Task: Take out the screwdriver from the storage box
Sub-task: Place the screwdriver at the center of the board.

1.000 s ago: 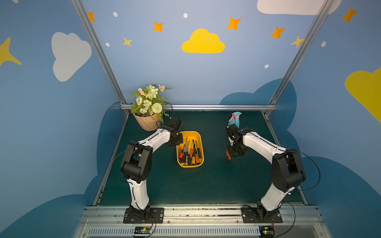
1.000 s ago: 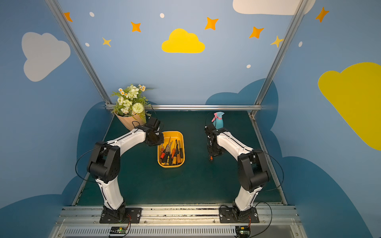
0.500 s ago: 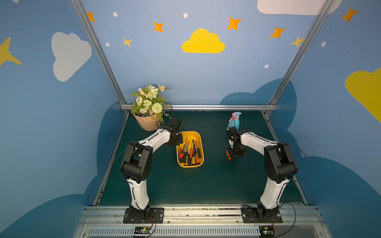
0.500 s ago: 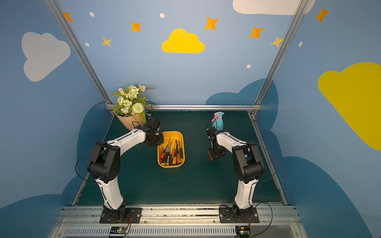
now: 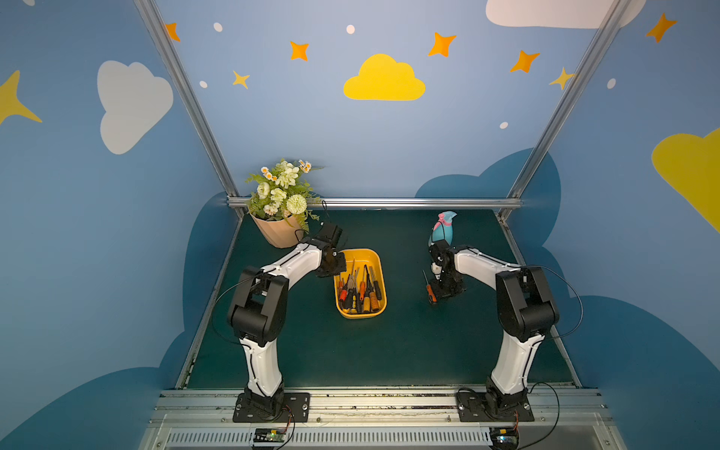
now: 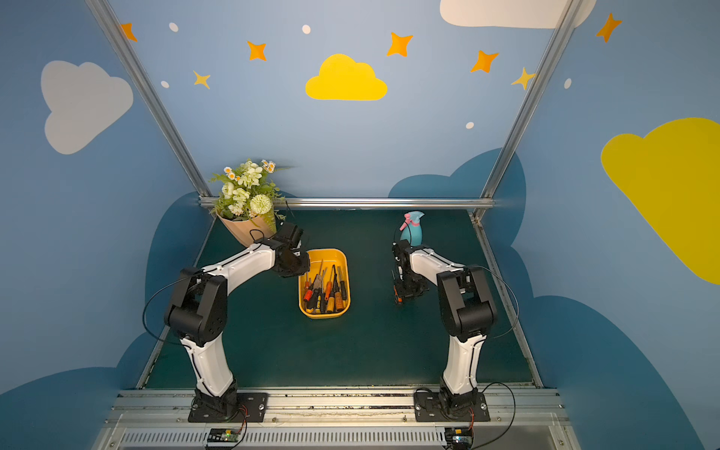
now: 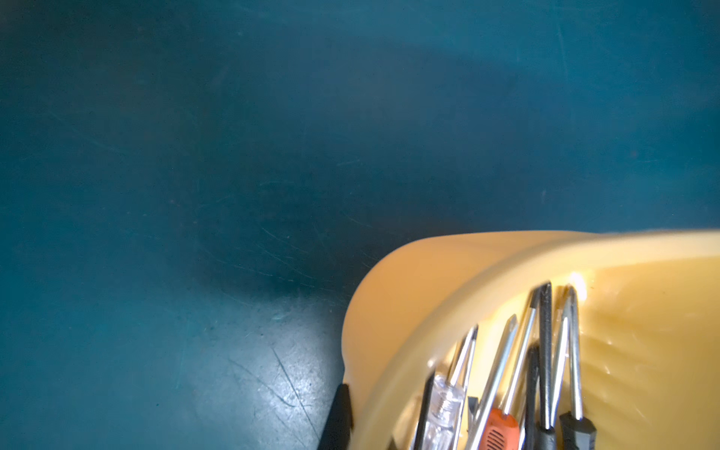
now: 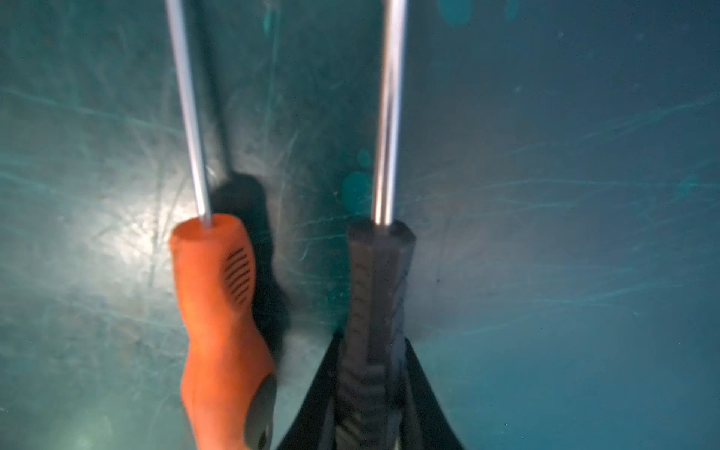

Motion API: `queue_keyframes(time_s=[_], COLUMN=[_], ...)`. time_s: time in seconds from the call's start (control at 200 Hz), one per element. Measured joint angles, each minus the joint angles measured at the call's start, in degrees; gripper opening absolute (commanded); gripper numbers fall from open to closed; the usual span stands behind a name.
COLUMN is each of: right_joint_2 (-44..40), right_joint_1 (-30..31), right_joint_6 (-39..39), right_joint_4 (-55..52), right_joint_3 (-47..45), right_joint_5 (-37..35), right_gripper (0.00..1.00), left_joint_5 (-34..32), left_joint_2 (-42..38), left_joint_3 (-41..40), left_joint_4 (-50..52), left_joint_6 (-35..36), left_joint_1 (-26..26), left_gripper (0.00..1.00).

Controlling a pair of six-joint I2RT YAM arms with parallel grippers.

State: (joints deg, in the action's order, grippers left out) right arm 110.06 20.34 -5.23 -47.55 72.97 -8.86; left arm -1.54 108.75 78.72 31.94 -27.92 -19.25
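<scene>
while the right claw is shut tight on a black screwdriver low over the mat, an orange screwdriver lies on the mat just left of it. left claw is shut, pinching the far-left rim of the storage box, mid mat, w/ more screwdrivers inside.

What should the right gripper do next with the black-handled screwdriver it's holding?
Probably open the right gripper to release it: the black-handled screwdriver is already outside the storage box, held low over the green mat, beside the orange-handled screwdriver lying there. I can't tell whether it touches the mat yet.
</scene>
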Motion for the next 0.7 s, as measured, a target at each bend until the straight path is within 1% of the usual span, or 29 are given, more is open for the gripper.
queue_keyframes(time_s=[0.496,0.701], right_joint_2=[0.5,1.2], right_joint_1=[0.8,1.0], right_joint_6=[-0.3,-0.5], right_joint_4=[0.4,-0.3], right_joint_3=[0.9,1.8], right_joint_5=[2.9,3.0], right_gripper=[0.00,0.00], left_joint_5=[0.9,1.0], left_joint_2=[0.0,0.1], left_joint_3=[-0.2,-0.2], left_joint_4=[0.0,0.0], left_joint_6=[-0.9,-0.9], left_joint_1=[0.0,0.0], left_gripper=[0.03,0.03])
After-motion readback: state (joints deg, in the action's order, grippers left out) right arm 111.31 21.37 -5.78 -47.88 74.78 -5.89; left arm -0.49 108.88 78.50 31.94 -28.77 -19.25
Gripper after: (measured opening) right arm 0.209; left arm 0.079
